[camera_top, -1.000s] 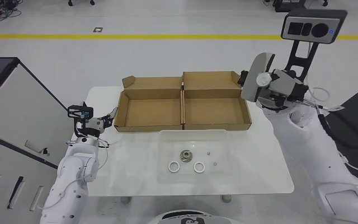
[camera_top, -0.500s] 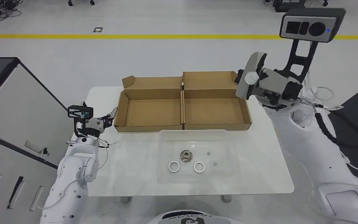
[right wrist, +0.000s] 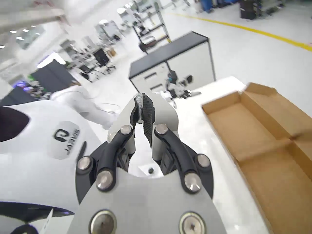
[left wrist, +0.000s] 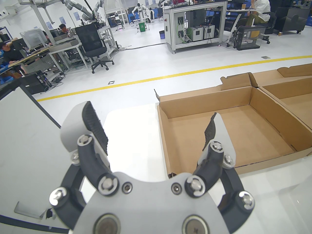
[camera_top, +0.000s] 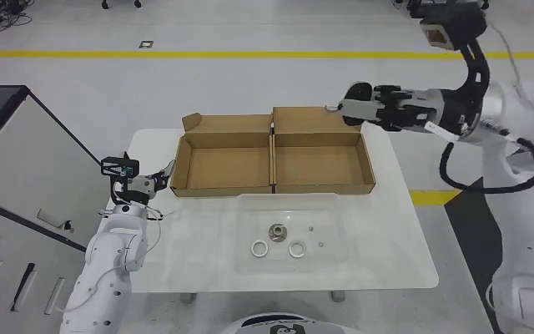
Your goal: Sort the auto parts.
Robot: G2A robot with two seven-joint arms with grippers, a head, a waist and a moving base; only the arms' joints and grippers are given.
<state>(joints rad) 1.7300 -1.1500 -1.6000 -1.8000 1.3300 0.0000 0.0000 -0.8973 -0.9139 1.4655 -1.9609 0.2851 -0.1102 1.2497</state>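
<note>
Top view looks down on a white rectangular bench (camera_top: 200, 250) with two shallow open brown cardboard boxes set side by side and touching along its far edge: the left cardboard box (camera_top: 224, 167) and the right cardboard box (camera_top: 321, 164), both with bare floors. Just in front of them, toward the middle of the bench's near edge, sits a clear plastic rectangular tray (camera_top: 250, 209) that holds the loose parts. A grey metal round hub (camera_top: 275, 230) lies near the tray's centre. Two white plastic rings (camera_top: 260, 248) (camera_top: 297, 248) lie side by side and apart, nearer the bench's front edge. Two tiny dark bits (camera_top: 311, 226) (camera_top: 321, 245) lie to the hub's right, too small to identify. The left gripper (camera_top: 163, 175) is at the bench's left edge, just beside the outer wall of the left cardboard box. In the left wrist view its ribbed black pads (left wrist: 93, 125) stand wide apart with nothing between them, and the box's open interior lies past them. The right gripper (camera_top: 338, 106) hangs over the far wall of the right cardboard box, toward the bench's far right corner. In the right wrist view its pads are clenched on what looks like a short threaded silver metal bolt (right wrist: 138, 109), held lengthwise between them with one end poking past the fingertips. The brown box floor lies below and to one side of that gripper.
</note>
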